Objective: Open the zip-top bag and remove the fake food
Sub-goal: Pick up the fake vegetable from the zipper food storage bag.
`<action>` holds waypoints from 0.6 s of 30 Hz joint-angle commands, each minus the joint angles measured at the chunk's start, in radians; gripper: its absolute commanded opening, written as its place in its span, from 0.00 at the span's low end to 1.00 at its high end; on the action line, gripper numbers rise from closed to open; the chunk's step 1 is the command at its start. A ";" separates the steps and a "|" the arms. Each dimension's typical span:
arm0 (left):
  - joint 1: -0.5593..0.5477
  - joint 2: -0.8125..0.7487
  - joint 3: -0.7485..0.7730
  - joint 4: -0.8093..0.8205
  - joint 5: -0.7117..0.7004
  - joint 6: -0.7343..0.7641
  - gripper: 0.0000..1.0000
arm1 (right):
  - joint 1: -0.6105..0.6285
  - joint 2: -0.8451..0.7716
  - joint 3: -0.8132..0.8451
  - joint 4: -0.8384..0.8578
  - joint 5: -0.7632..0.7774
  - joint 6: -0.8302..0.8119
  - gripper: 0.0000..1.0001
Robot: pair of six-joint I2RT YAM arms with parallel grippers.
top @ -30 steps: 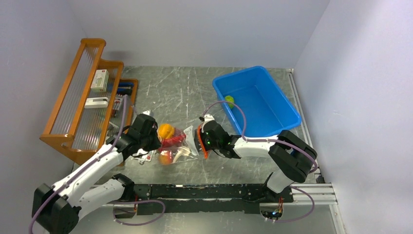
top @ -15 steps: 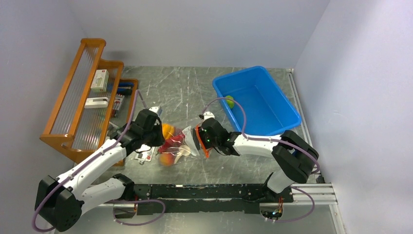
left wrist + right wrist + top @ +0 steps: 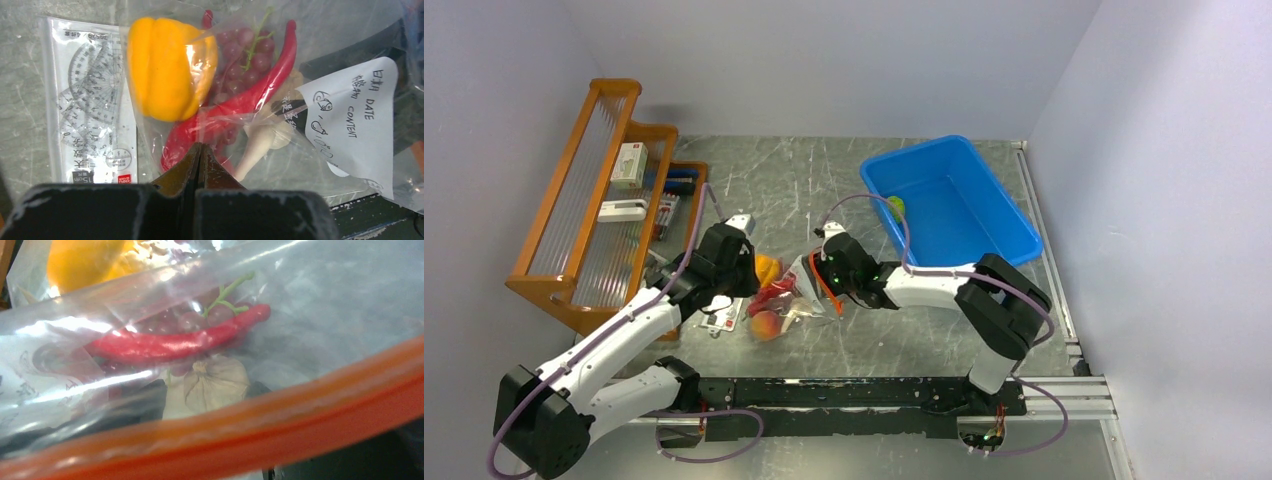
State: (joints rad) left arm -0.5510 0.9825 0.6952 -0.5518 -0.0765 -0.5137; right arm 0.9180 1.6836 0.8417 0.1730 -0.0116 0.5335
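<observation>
Clear crinkly zip-top bag (image 3: 796,292), orange-red zip strip (image 3: 250,425), centre frame on table (image 3: 824,180). Left hand (image 3: 200,147) pressed together, empty, above bag. Right hand (image 3: 820,277) at strip, grip unclear. Plastic fake food (image 3: 165,75) inside; removal left.

bag colours, as i see them from here
clear zip-top bag (image 3: 320,45), orange-red zip strip (image 3: 300,405), white label (image 3: 355,115) with black handwriting; yellow-orange pepper (image 3: 165,70), red chilli (image 3: 240,105), purple grapes (image 3: 245,47), beige garlic (image 3: 215,382); blue bin (image 3: 954,215), green lime (image 3: 895,207).
</observation>
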 commanded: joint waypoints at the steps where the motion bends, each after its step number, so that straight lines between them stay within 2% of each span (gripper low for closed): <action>1: 0.006 0.007 0.033 -0.016 -0.058 0.028 0.07 | -0.002 0.063 0.052 0.019 -0.027 -0.033 0.62; 2: 0.006 0.007 0.034 -0.021 -0.068 0.031 0.13 | -0.002 0.078 0.070 -0.021 -0.015 -0.033 0.60; 3: 0.006 0.008 0.039 -0.032 -0.085 0.032 0.23 | -0.001 0.090 0.092 -0.070 0.008 -0.025 0.56; 4: 0.006 0.008 0.043 -0.043 -0.109 0.031 0.36 | -0.002 0.095 0.100 -0.098 0.023 -0.022 0.50; 6: 0.006 0.006 0.049 -0.063 -0.160 0.015 0.72 | -0.001 0.077 0.070 -0.088 0.041 -0.011 0.42; 8: 0.007 -0.004 0.050 -0.063 -0.186 0.008 0.87 | -0.002 0.041 0.022 -0.049 0.047 0.009 0.35; 11: 0.006 -0.032 0.029 -0.033 -0.194 0.005 0.96 | -0.001 -0.001 -0.029 -0.020 0.037 0.032 0.32; 14: 0.007 -0.048 -0.005 0.021 -0.178 0.024 0.99 | -0.002 -0.017 -0.040 -0.030 0.015 0.044 0.30; 16: 0.006 -0.047 -0.025 0.054 -0.158 0.039 0.97 | -0.002 -0.030 -0.052 -0.030 0.004 0.050 0.30; 18: 0.006 -0.038 -0.042 0.088 -0.121 0.058 0.92 | -0.002 -0.055 -0.072 -0.017 -0.002 0.061 0.29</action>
State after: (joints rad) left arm -0.5510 0.9428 0.6903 -0.5526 -0.2272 -0.4973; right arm 0.9176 1.6787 0.8055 0.1452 0.0025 0.5682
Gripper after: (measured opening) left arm 0.959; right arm 0.433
